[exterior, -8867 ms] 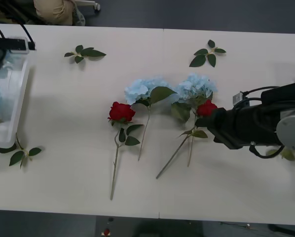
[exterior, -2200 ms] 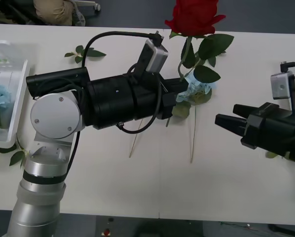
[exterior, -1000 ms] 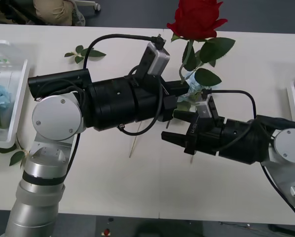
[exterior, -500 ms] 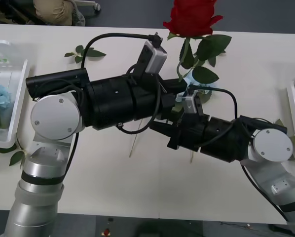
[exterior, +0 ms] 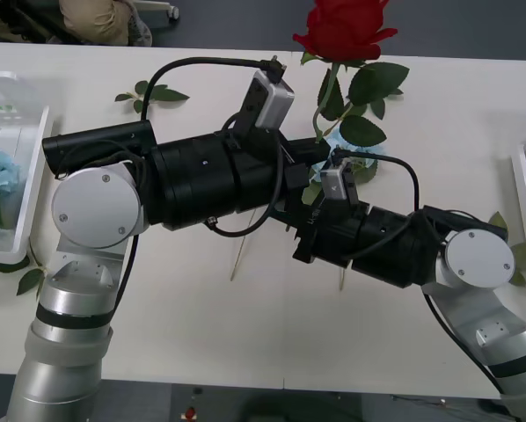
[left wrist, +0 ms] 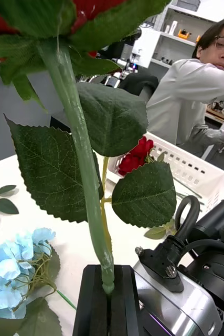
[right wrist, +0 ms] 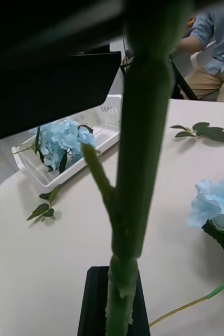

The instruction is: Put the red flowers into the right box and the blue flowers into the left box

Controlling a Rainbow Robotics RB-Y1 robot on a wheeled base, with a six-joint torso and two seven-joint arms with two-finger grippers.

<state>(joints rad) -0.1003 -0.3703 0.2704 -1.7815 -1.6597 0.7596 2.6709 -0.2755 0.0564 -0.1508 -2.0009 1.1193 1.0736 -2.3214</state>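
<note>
My left gripper (exterior: 320,151) holds a red rose (exterior: 347,26) upright above the table, its black fingers (left wrist: 93,304) shut on the green stem (left wrist: 85,173). My right gripper (exterior: 300,236) sits just below it, and its fingers (right wrist: 93,304) are shut on the same stem (right wrist: 138,157) lower down. A blue hydrangea (exterior: 361,163) lies on the table behind the arms. The left box (exterior: 24,185) at the table's left end holds blue hydrangea (right wrist: 62,139). At the right edge stands the right box (exterior: 522,176), with a red rose (left wrist: 138,155) lying inside.
Loose leaf sprigs lie at the back left (exterior: 153,92), beside the left box (exterior: 30,277) and near the right arm (exterior: 509,255). Two bare stems (exterior: 241,255) show under the arms. A seated person (left wrist: 195,105) is behind the right box.
The right arm swung in from the right under the left arm, and its open gripper shut on the rose's lower stem. The left arm kept the rose raised.
</note>
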